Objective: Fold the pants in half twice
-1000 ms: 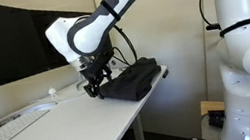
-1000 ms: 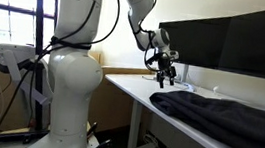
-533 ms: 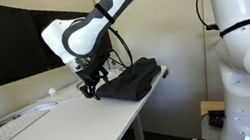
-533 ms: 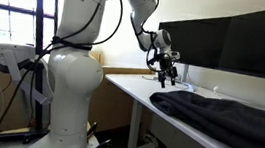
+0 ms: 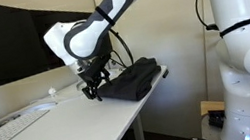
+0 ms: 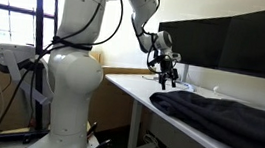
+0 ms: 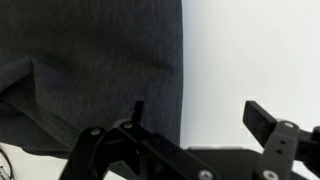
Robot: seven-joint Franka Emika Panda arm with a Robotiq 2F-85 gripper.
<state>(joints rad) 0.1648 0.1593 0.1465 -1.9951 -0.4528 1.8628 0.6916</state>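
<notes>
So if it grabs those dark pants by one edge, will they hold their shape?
Probably not: the pants lie in a soft, creased heap, so they should droop from the gripper. Pushed, their matte cloth would likely bunch up rather than slide across the table.

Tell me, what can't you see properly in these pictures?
- Pants: the wrist view's edges cut them off, so the folds can't be counted.
- Gripper: too small and dark in both exterior views to see its fingertips in detail.
- Keyboard: cut by the picture's edge in an exterior view.
</notes>
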